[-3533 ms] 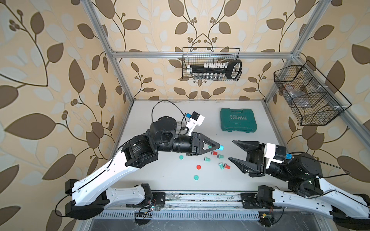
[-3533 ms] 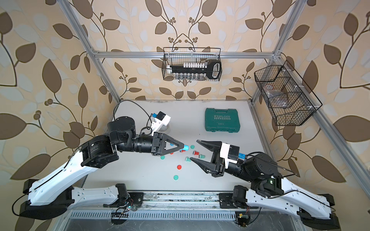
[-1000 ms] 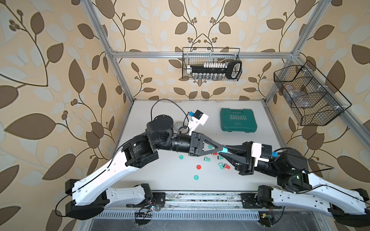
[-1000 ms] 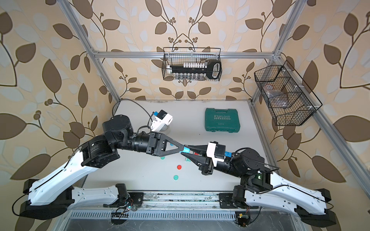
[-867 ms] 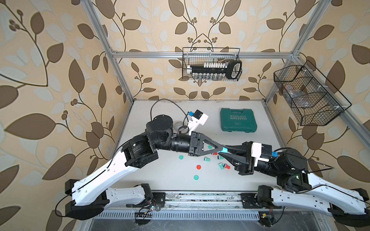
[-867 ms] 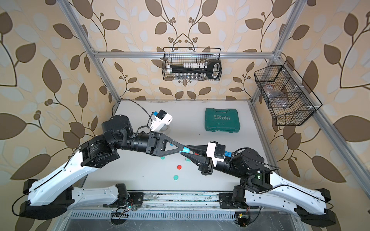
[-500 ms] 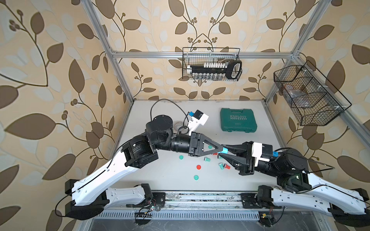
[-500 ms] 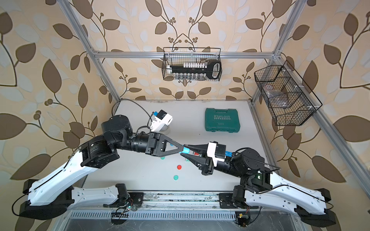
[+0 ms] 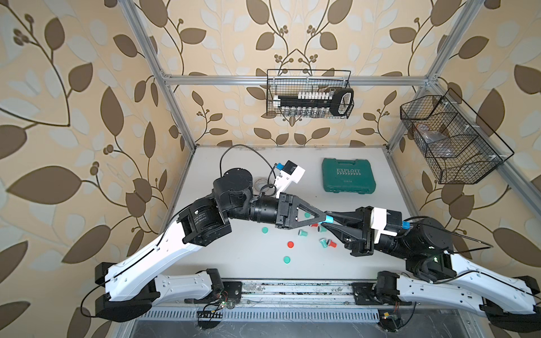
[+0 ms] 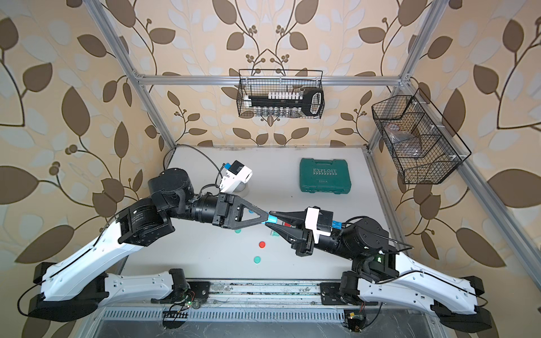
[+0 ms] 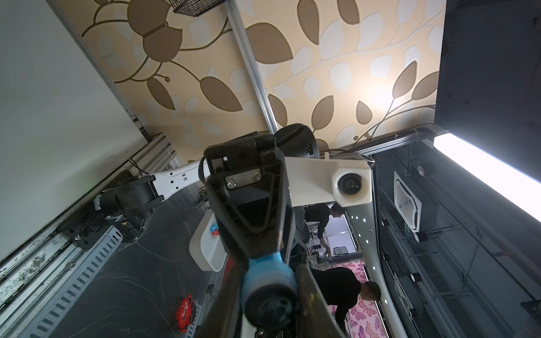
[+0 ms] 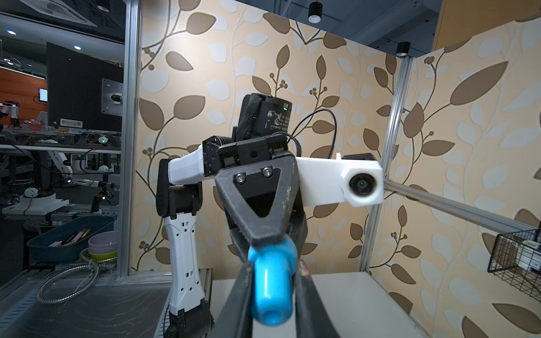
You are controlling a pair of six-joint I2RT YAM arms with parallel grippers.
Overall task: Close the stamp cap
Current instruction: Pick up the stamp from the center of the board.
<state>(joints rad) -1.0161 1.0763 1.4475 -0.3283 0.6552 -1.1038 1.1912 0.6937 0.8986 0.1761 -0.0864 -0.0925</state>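
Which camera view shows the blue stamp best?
The right wrist view: the blue stamp is large, its side clear. The left wrist view shows its blurred end; both top views show a small blue bit.

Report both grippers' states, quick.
Left gripper: closed on the blue stamp.
Right gripper: still part open around the same blue stamp, from the opposite end.

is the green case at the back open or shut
Shut: the green case lies flat on the table, lid down, lettering facing up in both top views.

Right jaws now around blue stamp [image 9: 328,219]
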